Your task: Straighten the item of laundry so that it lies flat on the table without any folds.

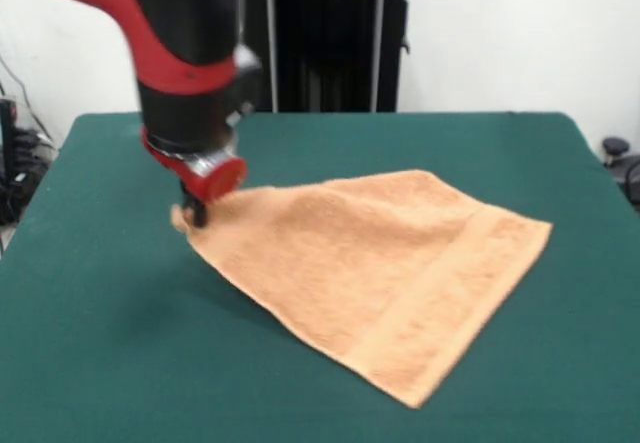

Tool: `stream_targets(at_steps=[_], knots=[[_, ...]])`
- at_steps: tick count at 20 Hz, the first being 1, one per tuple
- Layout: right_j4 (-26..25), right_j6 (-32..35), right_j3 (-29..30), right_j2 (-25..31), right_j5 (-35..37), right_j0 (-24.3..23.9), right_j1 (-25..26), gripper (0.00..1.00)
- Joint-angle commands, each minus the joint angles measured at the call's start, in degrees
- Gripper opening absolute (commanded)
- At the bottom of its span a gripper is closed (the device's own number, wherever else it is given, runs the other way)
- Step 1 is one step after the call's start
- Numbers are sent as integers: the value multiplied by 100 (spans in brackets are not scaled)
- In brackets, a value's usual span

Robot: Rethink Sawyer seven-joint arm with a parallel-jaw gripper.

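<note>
The orange-tan hand towel lies spread on the dark green table, right of the middle, with a flat woven band running along its right side. Its left corner is lifted a little off the cloth. My gripper hangs from the red and black arm at the upper left and is shut on that left corner of the towel. The rest of the towel rests on the table and looks mostly flat, with a slight slope up toward the held corner.
The robot's black pedestal stands behind the table's far edge. Dark objects show past the table's left edge and right edge.
</note>
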Motion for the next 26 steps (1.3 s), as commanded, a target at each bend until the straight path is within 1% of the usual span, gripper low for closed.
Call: stream_targets(at_steps=[1,4,5,7,10,13,15,16,19,26], knots=[[-330,-655,325,362,1269,65,-749,0],[-371,-590,580,463,1277,27,-972,0],[-409,-628,566,527,1191,-22,-940,0],[-526,-726,387,659,900,-123,-710,0],[-657,-601,116,672,532,-126,-397,0],[-642,-382,134,691,237,-151,-319,0],[-714,-468,136,773,113,-199,-321,0],[-758,-405,150,786,77,-194,-339,100],[-696,-347,137,806,157,-196,-373,100],[-366,-466,276,1135,634,-309,-711,100]])
